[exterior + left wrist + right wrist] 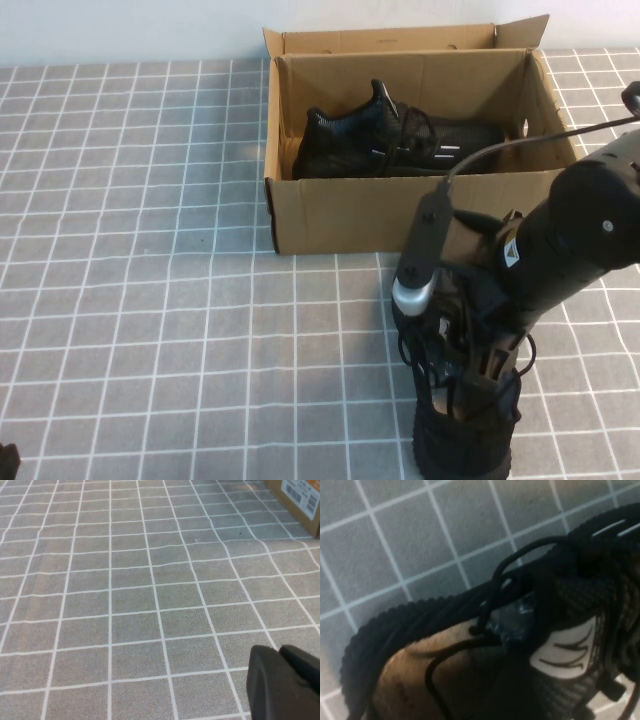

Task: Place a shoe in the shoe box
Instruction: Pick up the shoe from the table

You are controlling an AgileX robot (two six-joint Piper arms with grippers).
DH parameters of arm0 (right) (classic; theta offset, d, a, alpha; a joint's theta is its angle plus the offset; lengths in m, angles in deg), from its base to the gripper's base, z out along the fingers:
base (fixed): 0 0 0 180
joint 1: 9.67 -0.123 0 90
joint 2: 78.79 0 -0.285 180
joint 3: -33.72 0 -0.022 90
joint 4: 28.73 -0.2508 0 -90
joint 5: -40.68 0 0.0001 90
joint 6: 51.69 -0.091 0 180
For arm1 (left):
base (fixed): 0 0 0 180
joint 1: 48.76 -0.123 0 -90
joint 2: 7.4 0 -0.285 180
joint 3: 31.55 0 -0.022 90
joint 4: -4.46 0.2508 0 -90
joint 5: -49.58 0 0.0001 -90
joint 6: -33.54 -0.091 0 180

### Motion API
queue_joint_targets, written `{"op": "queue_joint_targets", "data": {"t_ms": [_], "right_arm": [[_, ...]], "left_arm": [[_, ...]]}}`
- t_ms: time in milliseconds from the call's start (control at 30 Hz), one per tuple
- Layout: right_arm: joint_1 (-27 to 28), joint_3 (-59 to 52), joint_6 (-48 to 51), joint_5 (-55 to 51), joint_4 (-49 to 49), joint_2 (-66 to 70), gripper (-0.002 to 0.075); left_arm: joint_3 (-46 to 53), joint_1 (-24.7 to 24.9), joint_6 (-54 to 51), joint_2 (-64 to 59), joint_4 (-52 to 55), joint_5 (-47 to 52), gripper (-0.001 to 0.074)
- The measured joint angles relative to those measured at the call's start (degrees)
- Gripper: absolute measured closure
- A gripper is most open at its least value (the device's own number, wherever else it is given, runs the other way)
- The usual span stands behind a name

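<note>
Box (330, 225) stands open at the far middle of the grey tiled table (150, 300), flaps upright. One black sneaker (400, 145) lies on its side inside it, heel toward the left wall, white dashes showing. The shoe (462, 400) is outside the box, at the near right, standing on the table below the right arm and just short of the box's front wall. Right gripper (470, 360) is down at the shoe's opening; whether its jaws grip the shoe cannot be told, the arm covers them. Right wrist view: shoe (470, 645) seen close, collar, tan insole, loose laces (490, 600) and white tongue label (567, 652). Left gripper (282, 685) is low at the near left over bare tiles, fingers pressed together on nothing. A box corner (300, 500) with a printed label sits far off in that view.
</note>
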Motion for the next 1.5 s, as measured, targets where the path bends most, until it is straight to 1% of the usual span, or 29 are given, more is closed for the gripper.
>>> {"op": "queue_joint_targets", "data": {"t_ms": [267,467,633,767,1000,1300,1500], "right_arm": [[0.00,0.00,-0.07,1.38,-0.33,1.07,0.0259],[0.00,0.00,-0.07,2.55,-5.63,1.41,0.0259],[0.00,0.13,0.69,2.70,-6.24,1.41,0.0259],[0.00,0.13,3.07,2.70,-4.91,1.41,0.0259],[0.00,0.13,3.56,2.83,-0.31,1.41,0.0259],[0.00,0.13,3.56,3.08,-0.11,1.51,0.0260],[0.00,0.26,3.56,3.21,-0.11,3.31,0.0274]], "left_arm": [[0.00,0.00,0.00,0.00,0.00,0.00,0.0736],[0.00,0.00,0.00,0.00,0.00,0.00,0.0736],[0.00,0.00,0.00,0.00,0.00,0.00,0.0736],[0.00,0.00,0.00,0.00,0.00,0.00,0.0736],[0.00,0.00,0.00,0.00,0.00,0.00,0.0736],[0.00,0.00,0.00,0.00,0.00,0.00,0.0736],[0.00,0.00,0.00,0.00,0.00,0.00,0.0736]]}}
